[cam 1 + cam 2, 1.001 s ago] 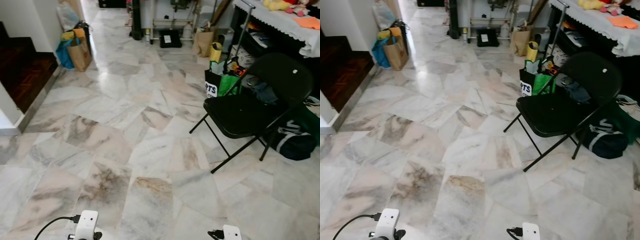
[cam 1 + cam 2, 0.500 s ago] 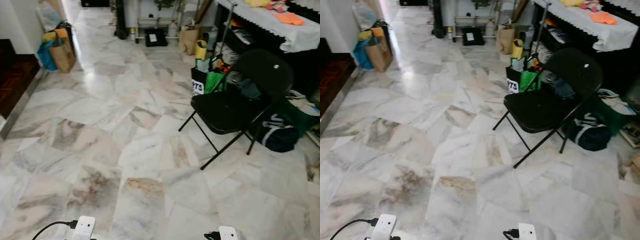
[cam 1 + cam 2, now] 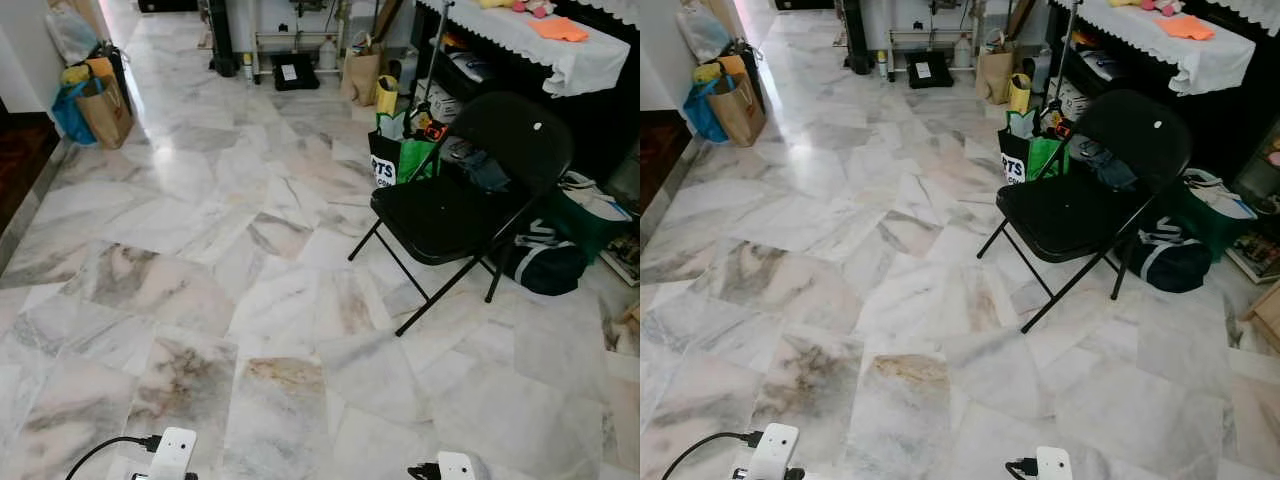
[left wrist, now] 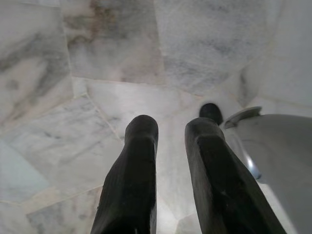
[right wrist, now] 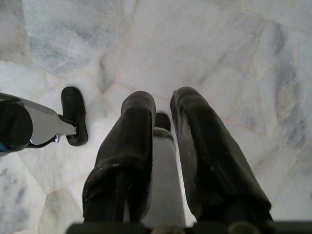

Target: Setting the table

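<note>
Head views show a cloth-covered table (image 3: 560, 50) far ahead-right, probably nearer the right gripper (image 5: 161, 126); both grippers hang slightly parted, empty.

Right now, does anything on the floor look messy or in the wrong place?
Nothing is spilled or broken. The black folding chair stands on the marble floor, right by the cloth-covered table, with bags and a dark duffel crowded around it. More bags sit by the far wall.

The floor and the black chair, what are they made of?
The floor looks like polished marble: white and grey slabs with brown veins, shiny where light hits. The black chair seems to have thin metal tube legs; its seat looks matte, maybe padded or painted metal.
</note>
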{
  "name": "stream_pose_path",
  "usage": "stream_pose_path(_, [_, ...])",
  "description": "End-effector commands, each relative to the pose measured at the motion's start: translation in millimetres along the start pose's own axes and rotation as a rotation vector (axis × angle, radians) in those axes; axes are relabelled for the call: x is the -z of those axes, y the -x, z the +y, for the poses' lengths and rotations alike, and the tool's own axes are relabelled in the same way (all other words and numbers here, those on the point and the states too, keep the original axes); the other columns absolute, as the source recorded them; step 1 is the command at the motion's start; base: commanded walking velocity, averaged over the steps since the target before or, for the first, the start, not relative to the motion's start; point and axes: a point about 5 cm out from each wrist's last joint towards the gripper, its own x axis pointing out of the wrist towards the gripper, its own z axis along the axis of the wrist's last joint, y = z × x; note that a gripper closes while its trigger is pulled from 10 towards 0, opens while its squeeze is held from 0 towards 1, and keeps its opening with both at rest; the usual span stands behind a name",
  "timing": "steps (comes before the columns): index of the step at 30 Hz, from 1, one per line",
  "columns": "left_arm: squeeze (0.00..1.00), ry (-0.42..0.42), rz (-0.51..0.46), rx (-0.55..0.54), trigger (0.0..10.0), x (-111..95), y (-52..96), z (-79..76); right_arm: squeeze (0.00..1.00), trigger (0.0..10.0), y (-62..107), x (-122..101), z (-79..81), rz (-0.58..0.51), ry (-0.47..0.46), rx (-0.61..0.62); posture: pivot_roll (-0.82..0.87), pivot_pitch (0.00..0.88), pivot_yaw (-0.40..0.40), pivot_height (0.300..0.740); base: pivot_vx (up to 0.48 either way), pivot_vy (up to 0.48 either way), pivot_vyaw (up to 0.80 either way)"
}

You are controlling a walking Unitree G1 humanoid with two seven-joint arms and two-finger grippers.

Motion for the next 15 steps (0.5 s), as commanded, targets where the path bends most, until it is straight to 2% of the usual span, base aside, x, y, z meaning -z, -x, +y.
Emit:
stream_pose_path(1, [0.0, -0.023, 0.008, 0.012, 10.0, 2.3, 0.1, -3.6, 0.0, 10.0, 0.7, 2.1, -2.9, 0.007, 0.003, 0.008, 0.21, 0.0, -0.065, 0.74, 0.0, -0.48, -0.68])
stream_pose_path(15, [0.0, 0.017, -0.018, 0.012, 10.0, -4.8, -1.0, -3.6, 0.0, 10.0, 0.8, 1.6, -3.8, 0.007, 0.005, 0.007, 0.21, 0.01, -0.071, 0.74, 0.0, 0.0, -0.68])
